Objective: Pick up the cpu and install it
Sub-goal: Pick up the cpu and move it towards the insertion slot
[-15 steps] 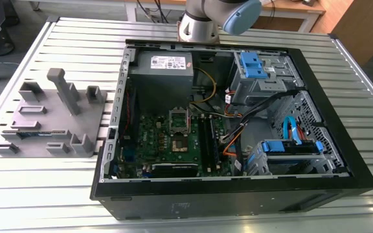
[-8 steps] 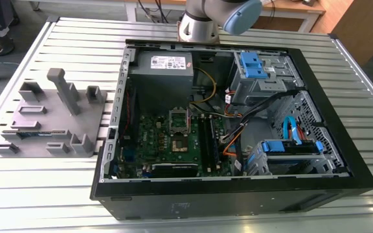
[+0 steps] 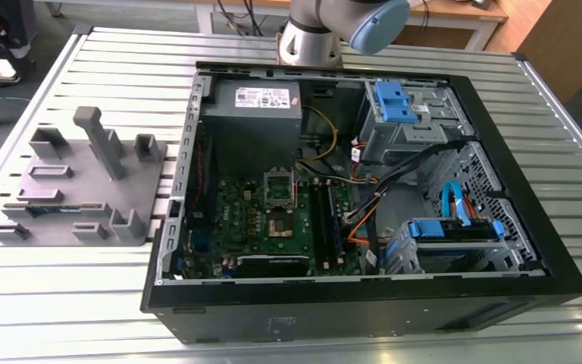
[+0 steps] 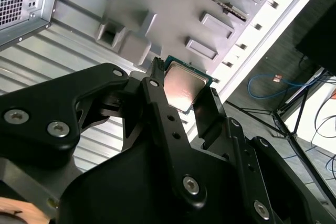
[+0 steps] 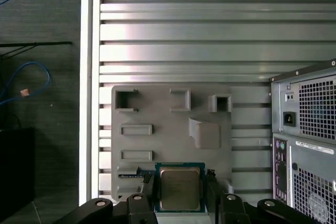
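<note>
Biggest thing first: the slatted metal table [image 3: 119,61] runs under everything. In the exterior view, the open PC case [image 3: 372,307] takes up the middle and stretches out toward 3 o'clock. My arm [image 3: 317,34] comes in at 12 o'clock, just behind the case. The grey fixture tray [image 3: 79,182] lies on the slats at 9 o'clock, just beside the case wall.

Inside the case, the grey power supply [image 3: 261,106] sits toward 12 o'clock. The green motherboard [image 3: 240,220] is below it toward 6, and the socket [image 3: 279,205] is around the board's middle. Two blue drive cages [image 3: 392,102] are off at roughly 2 and 4 o'clock.

Now the claw. My gripper [image 4: 181,88] is clamped on the cpu [image 4: 184,85]. The black fingers [image 4: 163,108] press on two opposite edges of the chip, so the gap between them is only as wide as the chip itself. The silvery top faces both wrist cams, with its thin darker rim showing around it.

In both wrist views the cpu [image 5: 179,188] hangs in front of one edge of the fixture tray, with the tray's empty pockets behind it. In the first wrist view the rear of the case is close by.
</note>
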Controlling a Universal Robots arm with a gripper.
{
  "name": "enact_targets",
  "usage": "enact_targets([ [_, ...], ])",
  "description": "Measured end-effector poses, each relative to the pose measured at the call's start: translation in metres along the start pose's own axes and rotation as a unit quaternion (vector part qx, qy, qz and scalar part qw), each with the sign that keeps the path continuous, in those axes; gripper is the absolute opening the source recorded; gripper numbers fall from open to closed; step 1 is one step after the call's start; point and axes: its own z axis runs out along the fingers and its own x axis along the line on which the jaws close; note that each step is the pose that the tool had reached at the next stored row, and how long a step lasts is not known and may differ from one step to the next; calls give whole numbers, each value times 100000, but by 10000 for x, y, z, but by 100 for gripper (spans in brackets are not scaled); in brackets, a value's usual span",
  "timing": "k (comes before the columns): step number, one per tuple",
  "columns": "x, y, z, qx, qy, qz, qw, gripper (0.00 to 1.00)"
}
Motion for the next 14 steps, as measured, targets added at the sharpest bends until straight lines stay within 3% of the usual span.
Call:
enact_targets([
  [14, -305, 7, 2, 1, 1, -1, 100000, 47],
])
